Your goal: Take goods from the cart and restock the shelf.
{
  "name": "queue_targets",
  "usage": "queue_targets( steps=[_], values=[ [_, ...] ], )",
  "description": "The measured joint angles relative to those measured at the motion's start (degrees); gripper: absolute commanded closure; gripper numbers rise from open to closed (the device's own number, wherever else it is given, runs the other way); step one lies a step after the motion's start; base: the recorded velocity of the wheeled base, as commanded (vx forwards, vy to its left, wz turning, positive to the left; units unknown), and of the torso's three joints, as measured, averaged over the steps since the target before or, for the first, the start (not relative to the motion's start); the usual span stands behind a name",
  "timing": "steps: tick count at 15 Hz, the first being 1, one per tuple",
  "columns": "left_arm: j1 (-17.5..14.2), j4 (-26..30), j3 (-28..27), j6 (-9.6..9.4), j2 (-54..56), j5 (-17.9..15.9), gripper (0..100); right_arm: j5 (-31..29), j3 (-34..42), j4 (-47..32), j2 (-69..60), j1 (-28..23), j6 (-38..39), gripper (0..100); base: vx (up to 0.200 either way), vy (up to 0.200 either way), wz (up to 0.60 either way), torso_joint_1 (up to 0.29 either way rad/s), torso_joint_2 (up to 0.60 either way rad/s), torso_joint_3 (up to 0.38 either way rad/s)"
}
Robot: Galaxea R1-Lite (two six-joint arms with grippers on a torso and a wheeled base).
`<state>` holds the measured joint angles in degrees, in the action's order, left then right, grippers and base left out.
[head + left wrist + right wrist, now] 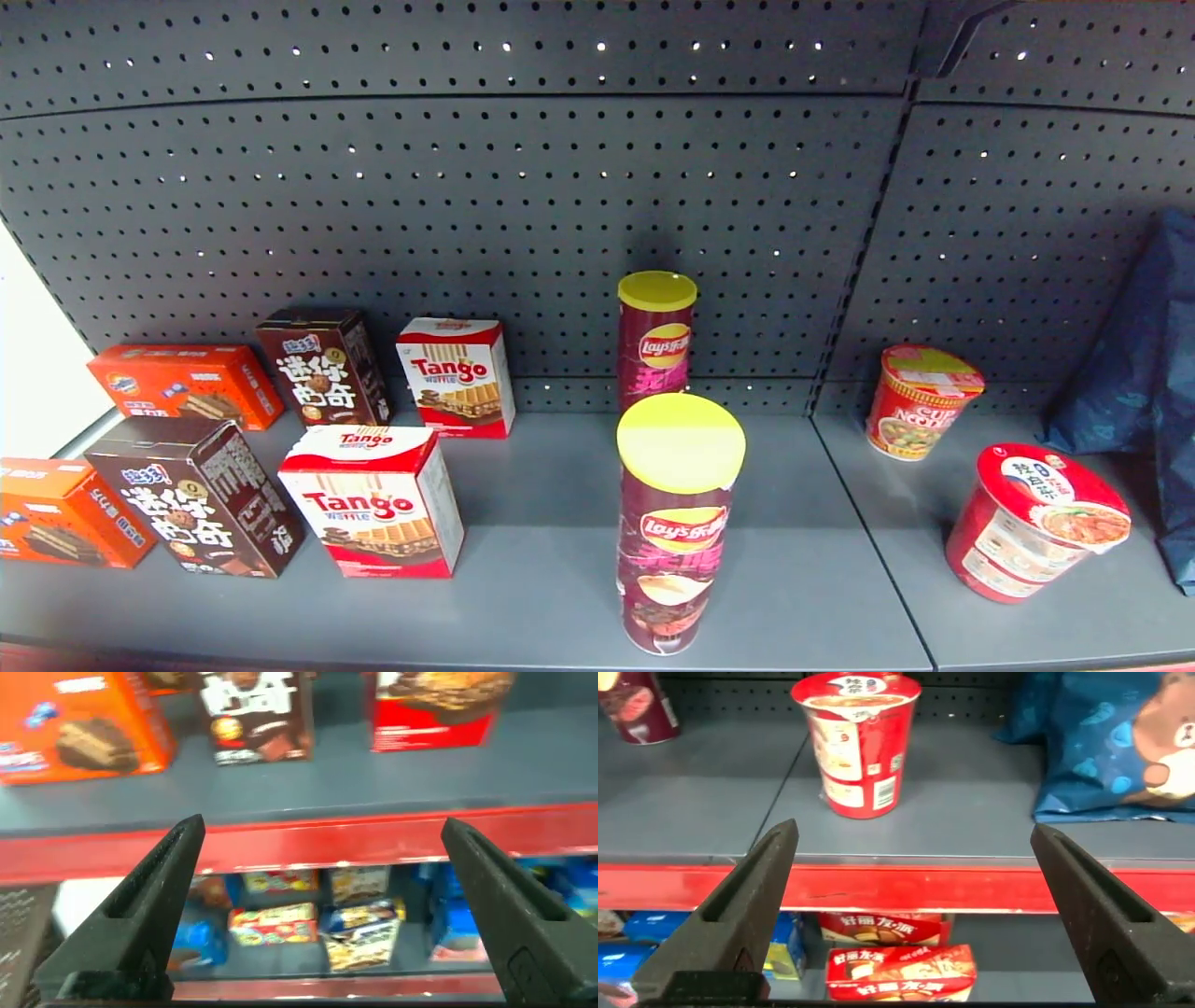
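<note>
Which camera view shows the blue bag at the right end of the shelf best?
The right wrist view: the blue bag lies close there, its bear print plain. The head view gives its dark side, cut by the picture's edge. The left wrist view faces the snack boxes.

Front orange box (56, 523) cut by left edge; blue bag (1158, 373) cut at right. Lower-shelf packs (308, 919) blurred, unreadable. Chip can (635, 705) cropped in right wrist view.

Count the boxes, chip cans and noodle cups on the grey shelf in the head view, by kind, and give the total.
Orange boxes: 2
Brown boxes: 2
Red-and-white wafer boxes: 2
Chip cans: 2
Noodle cups: 2
Total: 10
</note>
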<state>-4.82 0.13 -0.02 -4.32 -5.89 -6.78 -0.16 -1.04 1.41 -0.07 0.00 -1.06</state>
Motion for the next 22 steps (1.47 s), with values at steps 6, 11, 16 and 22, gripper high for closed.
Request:
queue_targets(
  steps=[6,11,16,22],
  values=[
    [5.91,-0.13,0.0,0.44,2.94,5.94,0,0.6,-0.06,0.04,0.0,0.0,0.0,0,0.0,0.0,0.0,0.0,0.0,0.0],
    [5.03,-0.06,0.02,1.06,5.18,5.28,0,1.19,-0.01,0.06,0.0,0.0,-0.09,0,0.0,0.0,0.0,0.0,0.0,0.0],
    [5.0,-0.04,0.02,1.26,5.36,4.16,0,-9.23,0.22,0.59,0.0,0.0,1.33,0,0.0,0.0,0.0,0.0,0.0,0.0],
    [5.0,-0.04,0.02,1.01,5.36,2.65,0,1.16,0.88,-1.51,0.0,0.0,0.96,0,0.0,0.0,0.0,0.0,0.0,0.0]
  ],
)
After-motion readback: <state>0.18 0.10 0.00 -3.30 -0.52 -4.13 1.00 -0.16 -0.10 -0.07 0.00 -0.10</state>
